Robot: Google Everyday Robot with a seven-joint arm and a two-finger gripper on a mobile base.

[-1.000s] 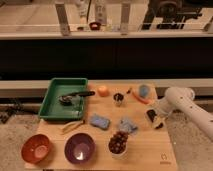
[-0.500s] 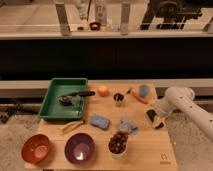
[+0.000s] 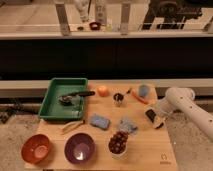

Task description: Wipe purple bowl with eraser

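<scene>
The purple bowl point(image 3: 80, 147) stands empty near the table's front edge, left of middle. My gripper point(image 3: 154, 120) is at the right side of the table, low over the wood, on the end of the white arm point(image 3: 186, 104). A small black block, the eraser point(image 3: 149, 115), sits right at the gripper's tip. Whether it is held does not show. The gripper is well to the right of the purple bowl, with the bowl of grapes between them.
An orange-red bowl point(image 3: 36, 148) stands left of the purple bowl. A white bowl of grapes point(image 3: 118, 143), a blue sponge point(image 3: 99, 121) and a blue cloth point(image 3: 128, 125) lie mid-table. A green tray point(image 3: 52, 106) holds a black-handled tool point(image 3: 76, 95). An orange point(image 3: 102, 90), a metal cup point(image 3: 118, 98) and a blue cup point(image 3: 144, 91) stand behind.
</scene>
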